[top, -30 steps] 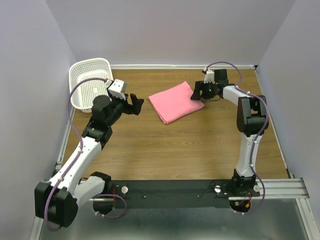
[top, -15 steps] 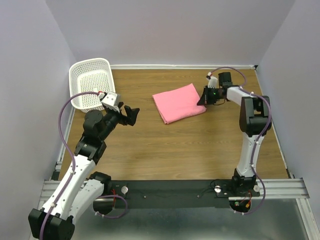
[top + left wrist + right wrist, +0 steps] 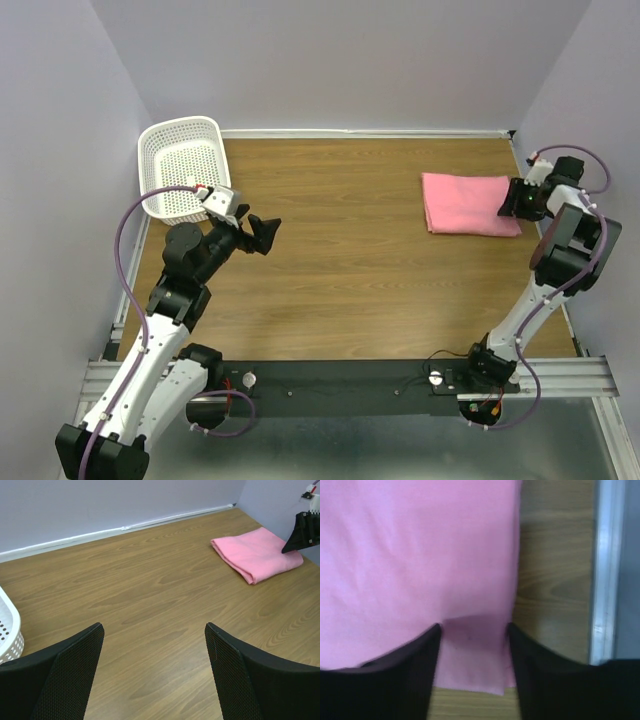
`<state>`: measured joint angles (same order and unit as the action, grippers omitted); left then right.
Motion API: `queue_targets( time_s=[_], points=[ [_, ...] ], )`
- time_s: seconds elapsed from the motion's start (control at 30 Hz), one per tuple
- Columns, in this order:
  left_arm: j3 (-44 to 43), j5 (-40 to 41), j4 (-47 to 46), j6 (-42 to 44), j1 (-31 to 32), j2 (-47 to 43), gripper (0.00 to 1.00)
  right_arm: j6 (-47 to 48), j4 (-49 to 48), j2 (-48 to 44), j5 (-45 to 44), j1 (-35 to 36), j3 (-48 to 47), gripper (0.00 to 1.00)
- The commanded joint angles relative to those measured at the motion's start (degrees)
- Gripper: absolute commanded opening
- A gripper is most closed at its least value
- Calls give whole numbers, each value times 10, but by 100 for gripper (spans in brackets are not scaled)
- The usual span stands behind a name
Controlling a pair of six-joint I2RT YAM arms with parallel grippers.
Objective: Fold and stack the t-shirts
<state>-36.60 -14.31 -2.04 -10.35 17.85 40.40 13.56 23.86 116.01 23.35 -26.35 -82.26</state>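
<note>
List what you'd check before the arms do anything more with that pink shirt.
1. Shirt folded: ok. The t-shirt lies as a flat rectangle.
2. Right grip: cannot tell. The right gripper straddles the shirt's edge, fabric between its fingers; clamping unclear.
3. Free left gripper: ok, open and holding nothing.
4. Shirt on the table: ok, though near the right edge.
5. The basket clear of the shirt: ok, far left corner.
6. Second shirt to stack: not ok, none in view.

Wood-grain bench (image 3: 340, 290), boxed in on three sides by plain lavender-grey walls (image 3: 340, 60). White trim strip (image 3: 360, 132) along the far wall's base. Aluminium rail (image 3: 570, 372) across the near edge. Light is even and diffuse, shadows soft.
</note>
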Motion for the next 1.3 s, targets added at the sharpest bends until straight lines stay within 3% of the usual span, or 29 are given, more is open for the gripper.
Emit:
queue_targets(
  time_s=[0.0,0.07,0.23,0.37,0.43,0.47,0.57,0.7,0.8,0.83,0.9,1.03,1.27],
  points=[
    [7,-26,-7,3,0,-9,89,118,34,-16,-73,-5,-23,72],
    [7,-26,-7,2,0,-9,89,145,34,-37,-82,-4,-21,78],
    [8,-18,-8,2,0,-14,89,168,36,-108,-103,6,-34,78],
    [5,13,-8,7,0,-16,90,216,37,-180,-132,67,-10,80],
    [1,34,-7,5,-1,-18,92,243,36,-222,-90,84,14,89],
    [-2,56,-2,3,-3,-19,96,248,30,-265,-63,89,39,100],
    [-2,108,-2,-9,-35,-35,98,175,-25,-359,7,87,129,100],
    [2,123,5,-27,-112,-37,98,-1,-210,-492,-31,72,286,100],
    [-4,104,6,-25,-163,-14,98,-165,-269,-558,-194,67,343,100],
    [-7,104,8,-20,-168,-6,98,-224,-268,-585,-297,67,358,100],
    [-15,107,14,-6,-171,-6,98,-229,-246,-602,-357,68,359,100],
    [-4,112,14,9,-171,-39,98,-217,-205,-617,-385,67,367,100],
    [9,96,15,20,-171,-73,98,-181,-205,-635,-340,68,395,100]
  ],
)
